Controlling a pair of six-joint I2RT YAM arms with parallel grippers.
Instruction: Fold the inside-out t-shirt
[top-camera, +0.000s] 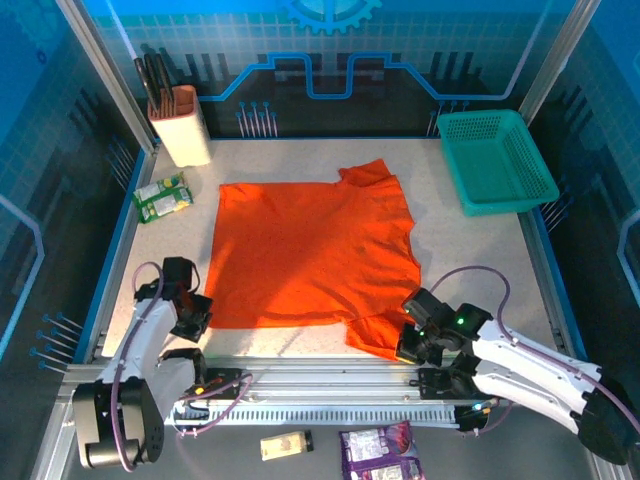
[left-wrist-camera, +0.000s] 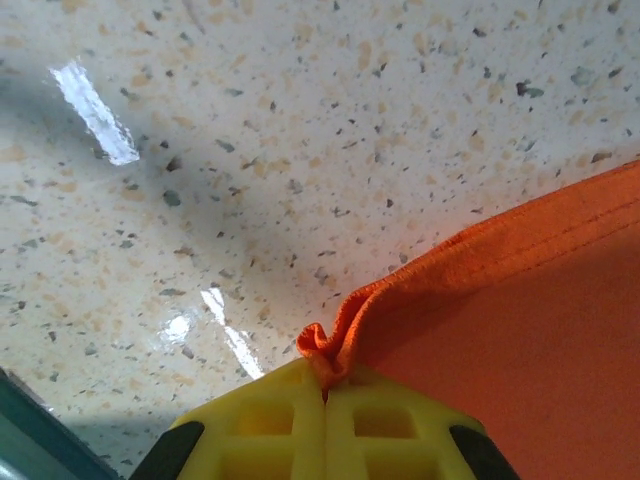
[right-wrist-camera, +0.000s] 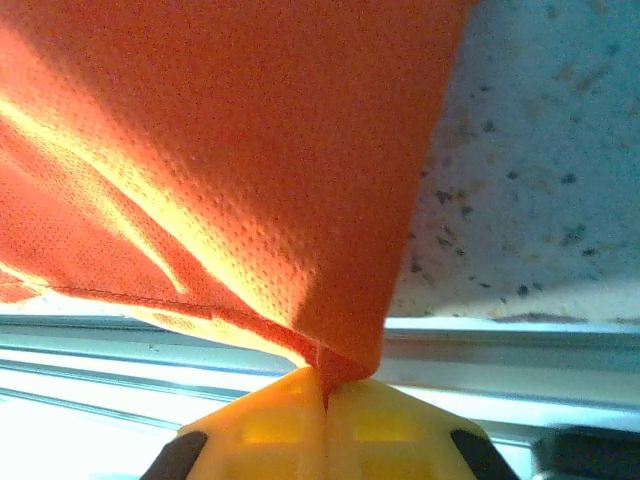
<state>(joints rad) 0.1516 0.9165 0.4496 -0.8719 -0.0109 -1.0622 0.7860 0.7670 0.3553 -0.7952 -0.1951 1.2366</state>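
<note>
Nearest me, below the rail (top-camera: 330, 380), a purple packet (top-camera: 380, 447) and a small pale packet (top-camera: 285, 444) lie off the table.

My left gripper (top-camera: 192, 318) is low at the near-left of the table (top-camera: 470, 250), clamped on the near-left corner of the shirt (top-camera: 310, 250). In the left wrist view the gripper (left-wrist-camera: 325, 385) has its yellow fingers (left-wrist-camera: 270, 420) pressed together. A small bunched fold of hem is pinched between them. The shirt (left-wrist-camera: 520, 320) runs off right, flat on the speckled table (left-wrist-camera: 250, 130).

My right gripper (top-camera: 412, 345) is at the near-right, clamped on the edge of the near sleeve. In the right wrist view the gripper (right-wrist-camera: 325, 385) has its fingers (right-wrist-camera: 270, 425) together with orange cloth nipped in the seam between them. The shirt (right-wrist-camera: 230, 150) fans out from the pinch. The rail (right-wrist-camera: 480, 345) is just behind it and the table (right-wrist-camera: 540, 150) is at right. I can't tell if the sleeve is off the surface.

The shirt is spread flat mid-table. One sleeve points toward me at the right and the other is at the far right. Green packets (top-camera: 163, 197) lie left of it, apart. Far-left is a beige holder (top-camera: 180, 125) with dark handles sticking up. Far-right is a teal basket (top-camera: 497, 160), not touching the shirt.
</note>
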